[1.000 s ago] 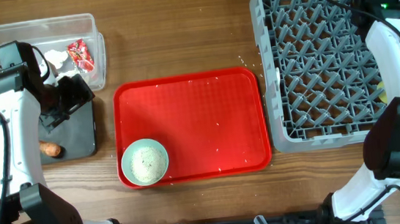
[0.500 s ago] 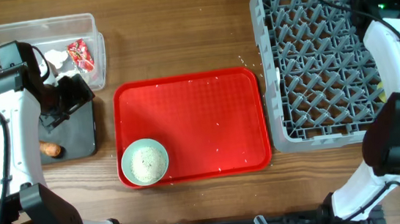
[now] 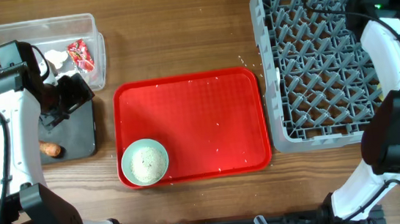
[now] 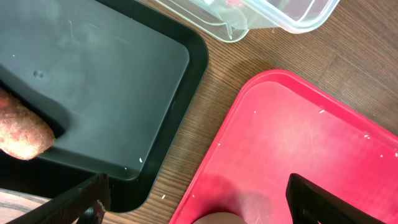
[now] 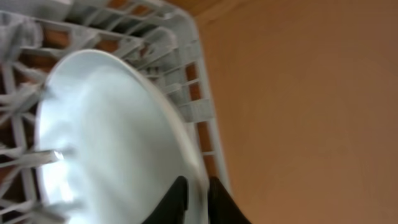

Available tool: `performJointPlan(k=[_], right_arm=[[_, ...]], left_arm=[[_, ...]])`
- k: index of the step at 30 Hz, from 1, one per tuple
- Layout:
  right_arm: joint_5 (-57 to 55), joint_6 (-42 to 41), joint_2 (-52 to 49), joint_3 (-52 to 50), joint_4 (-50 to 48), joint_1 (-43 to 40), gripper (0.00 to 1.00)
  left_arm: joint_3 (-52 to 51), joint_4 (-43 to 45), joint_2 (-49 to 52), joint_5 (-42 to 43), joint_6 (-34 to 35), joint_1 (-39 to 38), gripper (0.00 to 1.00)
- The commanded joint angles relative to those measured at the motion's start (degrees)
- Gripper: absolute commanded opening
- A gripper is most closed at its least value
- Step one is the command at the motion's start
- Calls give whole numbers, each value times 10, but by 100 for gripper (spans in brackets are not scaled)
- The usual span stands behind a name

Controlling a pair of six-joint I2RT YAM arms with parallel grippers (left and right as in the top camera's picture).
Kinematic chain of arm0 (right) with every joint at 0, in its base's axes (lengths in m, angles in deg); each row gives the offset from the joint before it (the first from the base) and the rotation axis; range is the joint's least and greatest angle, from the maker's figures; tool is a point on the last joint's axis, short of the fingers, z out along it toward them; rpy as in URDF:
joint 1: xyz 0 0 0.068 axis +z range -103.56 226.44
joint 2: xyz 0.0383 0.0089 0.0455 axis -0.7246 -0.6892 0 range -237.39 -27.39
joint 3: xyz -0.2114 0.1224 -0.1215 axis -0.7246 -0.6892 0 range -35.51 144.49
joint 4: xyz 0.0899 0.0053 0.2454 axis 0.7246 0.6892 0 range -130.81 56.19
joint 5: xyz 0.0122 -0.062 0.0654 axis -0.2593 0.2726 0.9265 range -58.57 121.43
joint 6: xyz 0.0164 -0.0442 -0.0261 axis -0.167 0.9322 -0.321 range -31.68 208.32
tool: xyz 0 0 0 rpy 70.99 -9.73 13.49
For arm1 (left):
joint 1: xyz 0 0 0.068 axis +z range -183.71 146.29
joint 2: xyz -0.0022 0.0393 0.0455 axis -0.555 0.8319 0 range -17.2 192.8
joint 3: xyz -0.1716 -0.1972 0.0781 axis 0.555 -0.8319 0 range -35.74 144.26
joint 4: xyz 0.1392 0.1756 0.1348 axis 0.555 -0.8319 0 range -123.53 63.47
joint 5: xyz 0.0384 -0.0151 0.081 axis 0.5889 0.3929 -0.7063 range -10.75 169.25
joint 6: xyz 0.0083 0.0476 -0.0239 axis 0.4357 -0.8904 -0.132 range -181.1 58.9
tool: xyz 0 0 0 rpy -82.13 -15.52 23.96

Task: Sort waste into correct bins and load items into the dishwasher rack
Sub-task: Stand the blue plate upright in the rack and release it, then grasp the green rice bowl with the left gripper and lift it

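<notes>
My left gripper (image 3: 66,95) hangs open and empty over the black tray (image 3: 77,131); its fingers (image 4: 81,198) frame the tray's corner and the red tray's edge. The carrot piece (image 3: 50,148) lies on the black tray and shows in the left wrist view (image 4: 22,132). The clear tub (image 3: 2,39) holds the white tissue (image 3: 57,58) and the red wrapper (image 3: 80,55). A pale-blue bowl (image 3: 144,162) with rice sits on the red tray (image 3: 200,112). My right gripper (image 5: 198,196) is starting to open on the rim of the light-blue plate (image 5: 106,137), which stands on edge in the grey rack (image 3: 312,57).
Loose rice grains are scattered over the red tray and the wood near the rack. The right arm (image 3: 392,42) stretches over the rack's right side and hides the plate from above. The clear tub's corner (image 4: 267,18) lies close to the black tray (image 4: 112,81).
The right arm has shifted slightly toward the rack's middle with the plate. The left arm has not moved.
</notes>
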Motion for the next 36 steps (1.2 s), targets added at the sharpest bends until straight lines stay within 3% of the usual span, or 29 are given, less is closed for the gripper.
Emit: performJointPlan(k=[1, 5, 7, 10, 14, 18, 23, 25, 29, 32, 36], right_arm=[[15, -64, -11, -2, 27, 46, 18], [15, -91, -11, -2, 75, 85, 27], [18, -124, -11, -2, 112, 100, 36], [86, -162, -2, -2, 156, 108, 38], [235, -187, 56, -1, 188, 108, 51], [346, -190, 141, -1, 256, 108, 57], [648, -189, 176, -1, 394, 108, 87], [713, -188, 172, -2, 429, 108, 87], [712, -189, 172, -2, 470, 108, 84], [704, -189, 172, -2, 478, 108, 84], [704, -189, 172, -2, 477, 108, 84]], left_arm=[[2, 2, -11, 7, 1, 2, 91], [2, 2, -11, 7, 1, 2, 91], [2, 2, -11, 7, 1, 2, 91], [2, 2, -11, 7, 1, 2, 92], [2, 1, -11, 7, 1, 2, 97], [2, 2, -11, 24, 1, 1, 100], [2, 10, -11, 116, 4, -1, 100], [2, 7, -11, 115, 26, -12, 100], [2, -25, -11, 85, 32, -86, 100], [1, -93, -11, -27, 106, -177, 100], [-23, -129, -11, -56, 167, -268, 100]])
